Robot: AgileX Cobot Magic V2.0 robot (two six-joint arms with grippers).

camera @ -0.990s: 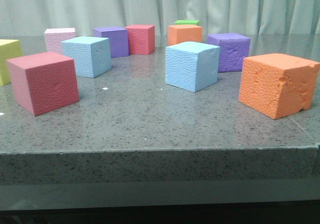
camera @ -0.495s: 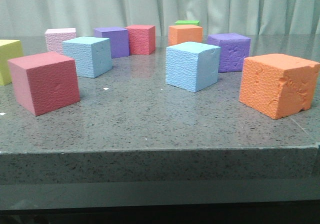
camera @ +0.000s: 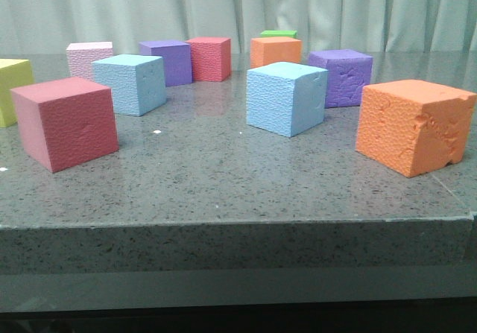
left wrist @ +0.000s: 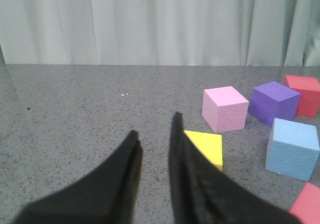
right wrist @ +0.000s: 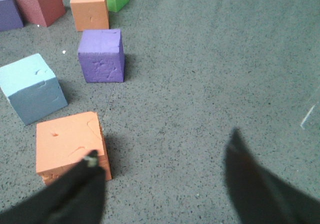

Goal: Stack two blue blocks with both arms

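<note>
Two sky-blue foam cubes stand apart on the grey stone table. One blue block (camera: 130, 84) is at the left middle, the other blue block (camera: 286, 98) is at the centre, with a pebbled front face. Neither gripper shows in the front view. In the left wrist view my left gripper (left wrist: 154, 126) hovers over bare table, its jaws a small gap apart and empty, and the left blue block (left wrist: 292, 149) lies off to its side. In the right wrist view my right gripper (right wrist: 162, 149) is wide open and empty, and the centre blue block (right wrist: 31, 86) lies beyond an orange cube.
A large orange cube (camera: 414, 124) sits front right, and a red cube (camera: 65, 122) front left. Further back are a yellow cube (camera: 11, 87), a pink cube (camera: 88, 57), two purple cubes (camera: 170, 59) (camera: 343, 76), a red cube (camera: 210, 57), an orange cube (camera: 276, 50) and a green cube (camera: 279, 33). The table's front edge (camera: 238, 225) is near.
</note>
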